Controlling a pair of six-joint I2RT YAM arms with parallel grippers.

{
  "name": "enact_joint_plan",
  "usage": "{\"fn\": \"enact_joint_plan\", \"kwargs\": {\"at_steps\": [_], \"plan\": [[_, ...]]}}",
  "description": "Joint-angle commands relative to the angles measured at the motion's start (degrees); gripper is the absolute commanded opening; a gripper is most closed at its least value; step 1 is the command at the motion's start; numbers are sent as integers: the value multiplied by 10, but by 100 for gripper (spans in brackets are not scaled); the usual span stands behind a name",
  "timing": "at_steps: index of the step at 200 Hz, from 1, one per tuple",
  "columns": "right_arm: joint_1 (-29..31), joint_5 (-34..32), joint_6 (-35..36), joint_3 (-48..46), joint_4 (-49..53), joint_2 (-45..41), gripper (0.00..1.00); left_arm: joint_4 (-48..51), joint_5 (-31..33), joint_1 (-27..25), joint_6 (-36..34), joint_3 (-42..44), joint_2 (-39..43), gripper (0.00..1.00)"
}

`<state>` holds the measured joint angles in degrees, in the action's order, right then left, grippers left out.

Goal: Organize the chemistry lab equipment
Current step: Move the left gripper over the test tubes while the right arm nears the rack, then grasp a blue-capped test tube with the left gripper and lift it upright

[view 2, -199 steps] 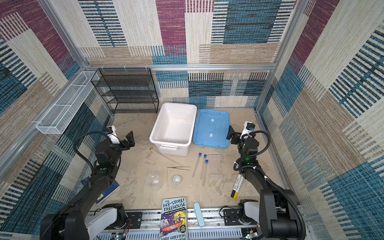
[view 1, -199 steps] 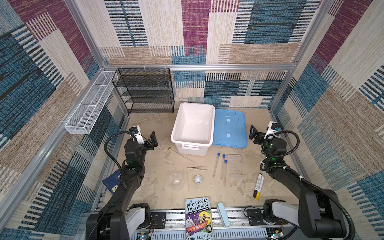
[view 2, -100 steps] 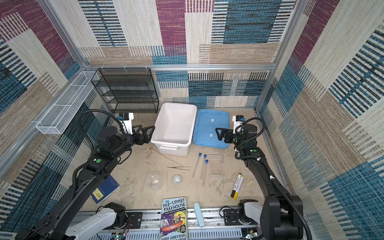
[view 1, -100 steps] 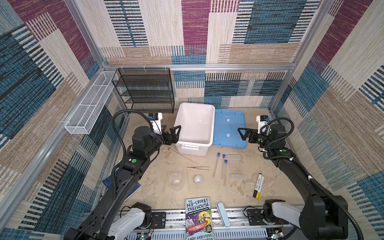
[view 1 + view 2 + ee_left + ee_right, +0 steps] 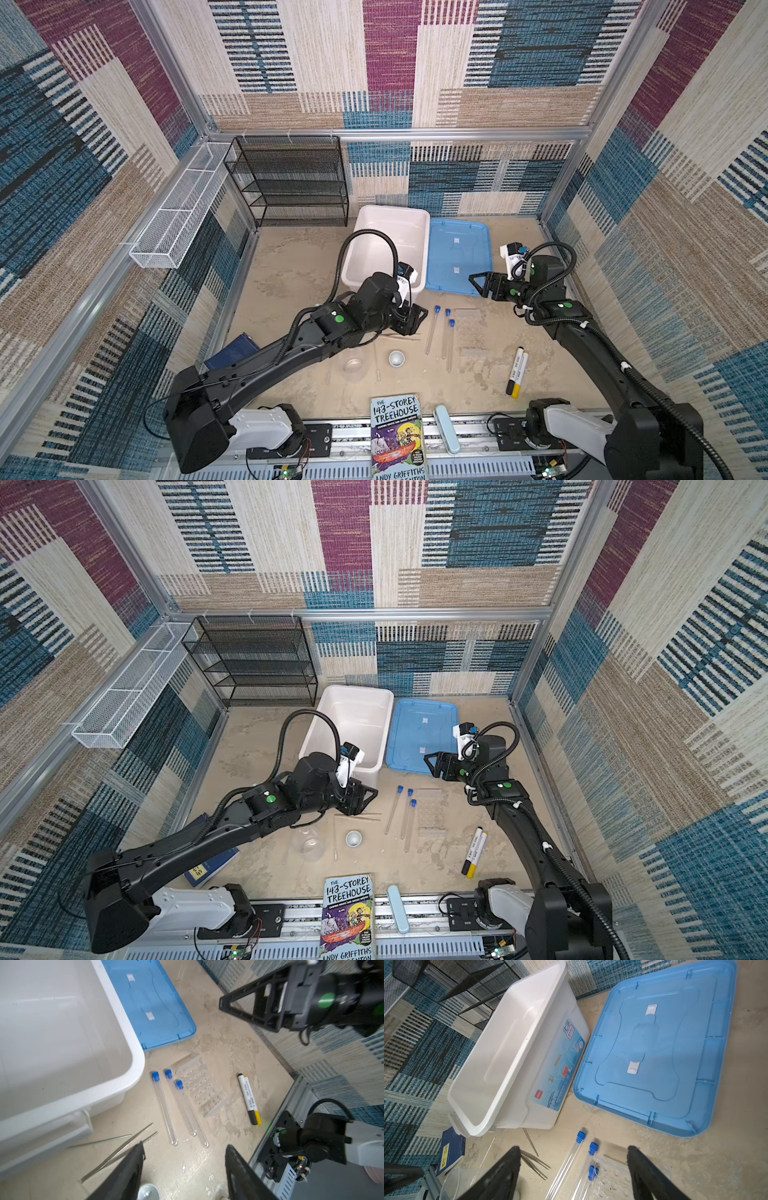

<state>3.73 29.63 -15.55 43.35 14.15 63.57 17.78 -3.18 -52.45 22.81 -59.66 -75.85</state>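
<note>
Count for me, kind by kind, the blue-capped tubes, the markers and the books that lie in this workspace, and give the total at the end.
Blue-capped tubes: 3
Markers: 2
Books: 2
Total: 7

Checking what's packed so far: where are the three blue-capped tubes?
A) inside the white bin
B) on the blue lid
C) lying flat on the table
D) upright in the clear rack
C: the three blue-capped tubes lie flat on the table, next to the clear rack and outside the white bin.
</note>
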Motion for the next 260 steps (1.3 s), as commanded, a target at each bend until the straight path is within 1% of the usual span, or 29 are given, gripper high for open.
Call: {"fn": "enact_joint_plan", "kwargs": {"at_steps": [1,14,27,41,73,81,101,126,168,173,188,218,238,260], "plan": [[0,9,-12,-18,-5,-10,78,-46,22,-17,32,16,-40,62],[0,5,-13,-29,-9,-13,76,-56,48,-40,32,11,-74,60],[1,2,-13,-38,-9,-13,72,-57,72,-53,35,-2,-113,54],[7,6,-17,-48,-14,-11,68,-63,87,-59,41,-11,-147,49],[36,-12,-20,-65,-26,-8,65,-67,119,-69,31,-38,-215,47],[38,-12,-21,-69,-29,-9,64,-67,127,-69,24,-44,-230,45],[41,-16,-23,-76,-34,-8,62,-72,118,-69,-9,-63,-266,42],[41,-24,-16,-78,-31,-4,60,-58,103,-69,-15,-94,-309,37],[42,-33,-17,-85,-35,-10,57,-43,127,-70,5,-110,-336,35],[42,-33,-18,-85,-36,-10,56,-40,129,-68,6,-112,-338,33],[42,-34,-18,-85,-37,-7,55,-29,130,-68,9,-121,-349,30],[41,-36,-18,-85,-37,-9,54,-17,135,-68,18,-125,-358,30],[41,-37,-17,-85,-36,-10,54,10,143,-68,27,-140,-369,30],[41,-38,-19,-88,-38,-11,54,19,135,-68,34,-145,-375,29]]}}
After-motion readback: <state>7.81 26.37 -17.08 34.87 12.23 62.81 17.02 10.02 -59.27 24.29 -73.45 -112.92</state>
